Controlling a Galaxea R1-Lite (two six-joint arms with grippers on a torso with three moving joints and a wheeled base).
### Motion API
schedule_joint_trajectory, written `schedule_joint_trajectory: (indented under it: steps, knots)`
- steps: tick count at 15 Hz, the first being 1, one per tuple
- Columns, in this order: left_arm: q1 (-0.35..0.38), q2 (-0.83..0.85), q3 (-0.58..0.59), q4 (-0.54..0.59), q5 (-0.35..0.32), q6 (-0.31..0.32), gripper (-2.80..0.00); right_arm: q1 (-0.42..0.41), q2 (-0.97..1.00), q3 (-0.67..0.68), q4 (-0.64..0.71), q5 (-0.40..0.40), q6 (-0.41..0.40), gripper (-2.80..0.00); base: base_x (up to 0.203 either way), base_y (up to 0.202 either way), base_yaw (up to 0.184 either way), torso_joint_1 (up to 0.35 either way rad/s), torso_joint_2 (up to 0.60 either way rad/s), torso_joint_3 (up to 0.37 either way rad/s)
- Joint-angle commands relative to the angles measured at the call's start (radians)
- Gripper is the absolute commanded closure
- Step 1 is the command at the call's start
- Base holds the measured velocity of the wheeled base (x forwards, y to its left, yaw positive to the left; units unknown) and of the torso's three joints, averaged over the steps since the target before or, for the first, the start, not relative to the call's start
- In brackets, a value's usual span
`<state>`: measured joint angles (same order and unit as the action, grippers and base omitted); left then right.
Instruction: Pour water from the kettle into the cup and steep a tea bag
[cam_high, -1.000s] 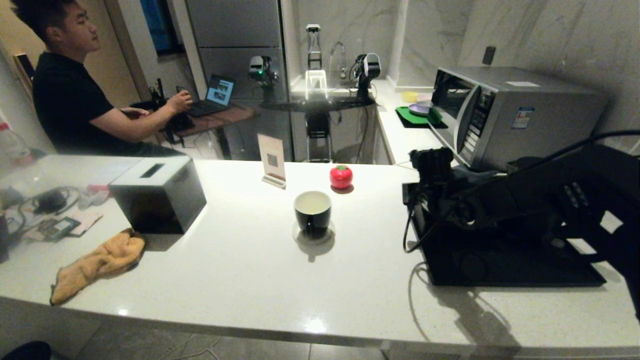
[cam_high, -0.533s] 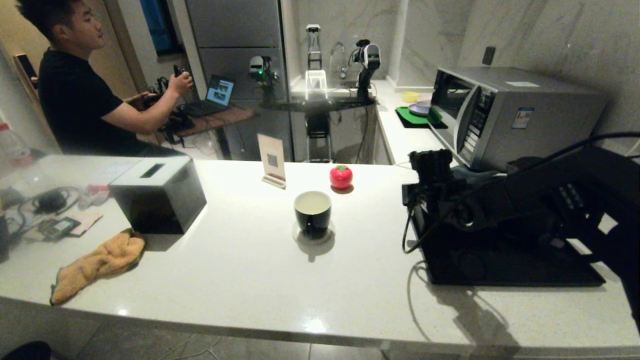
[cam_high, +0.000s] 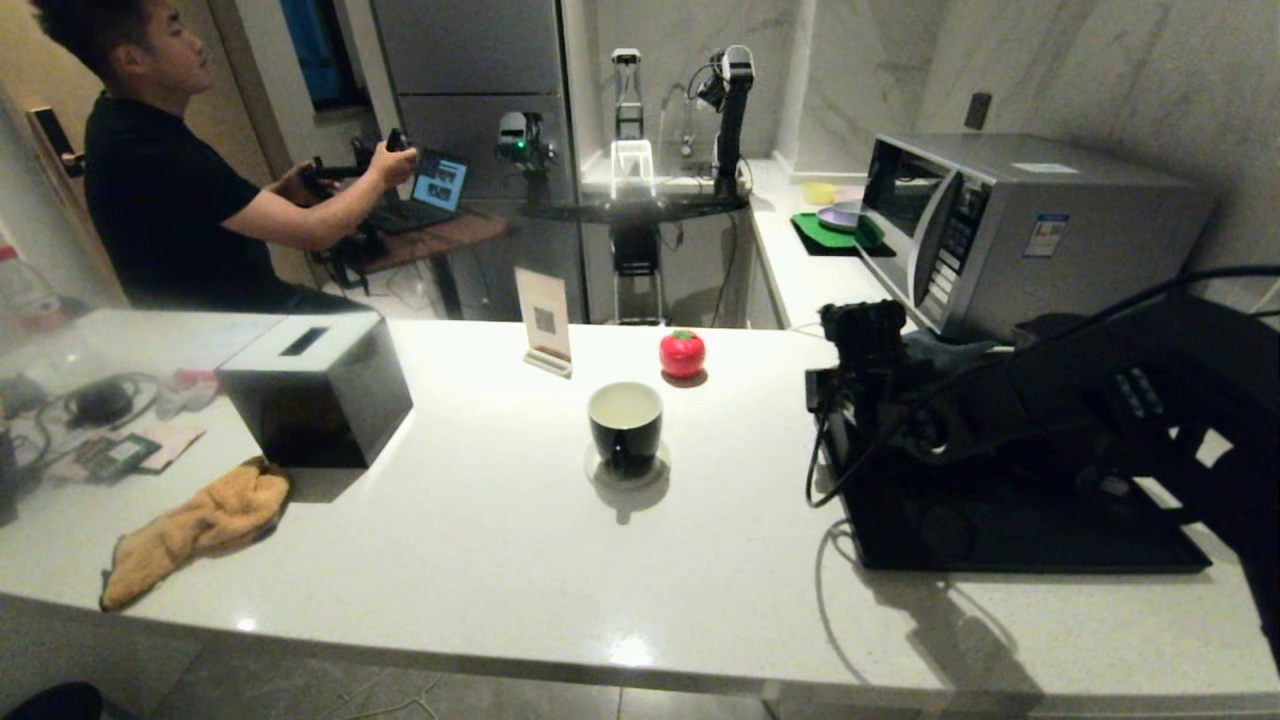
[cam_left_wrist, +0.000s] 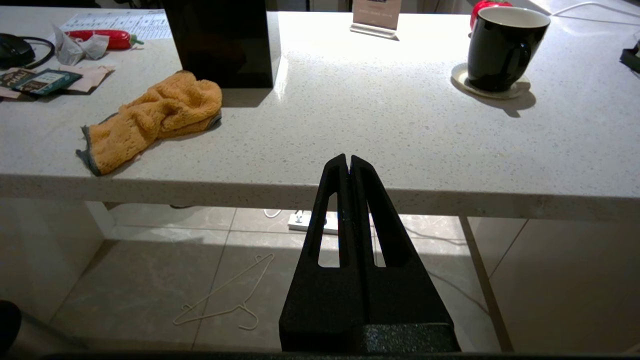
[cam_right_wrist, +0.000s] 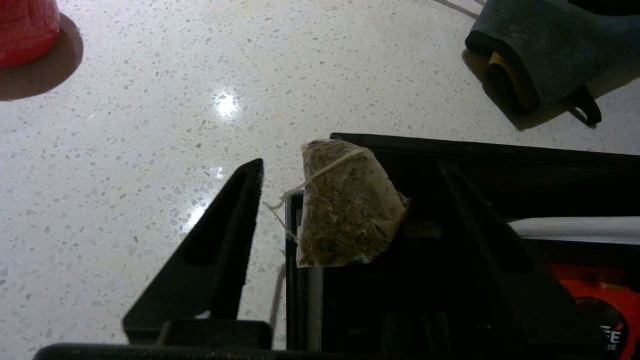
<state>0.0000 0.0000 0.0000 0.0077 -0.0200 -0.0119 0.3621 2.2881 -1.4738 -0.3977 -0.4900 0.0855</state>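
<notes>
Opened since before, right hand (cam_right_wrist: 345, 170) straddles tea bag (cam_right_wrist: 347, 205) (touching neither finger).

White speckled counter (cam_high: 480, 540), grey marble wall (cam_high: 1080, 70) — tiled floor (cam_left_wrist: 150, 280) below.

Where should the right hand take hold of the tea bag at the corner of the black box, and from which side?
Grip the tea bag across its flat faces, near its upper part where the string wraps it. It stands propped at the black box corner, between the right hand's open fingers, so probably closing straight on from the counter side suits best.
</notes>
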Motion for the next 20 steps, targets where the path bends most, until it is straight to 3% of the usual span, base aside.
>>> schedule_joint_trajectory:
  steps: [1, 13, 20]
  knots:
    - [0.000, 0.000, 0.000, 0.000, 0.000, 0.000, 0.00, 0.001, -0.002, -0.005, -0.004, -0.002, 0.000, -2.80, 0.000, 0.000, 0.000, 0.000, 0.00, 0.000]
    - [0.000, 0.001, 0.000, 0.000, 0.000, 0.000, 0.00, 0.000, -0.034, -0.014, -0.038, -0.002, -0.004, -2.80, 0.000, 0.000, 0.000, 0.000, 0.00, 0.000]
    - [0.000, 0.000, 0.000, 0.000, 0.000, 0.000, 0.00, -0.005, -0.092, -0.006, 0.030, -0.038, -0.028, -2.80, 0.000, 0.000, 0.000, 0.000, 0.00, 0.000]
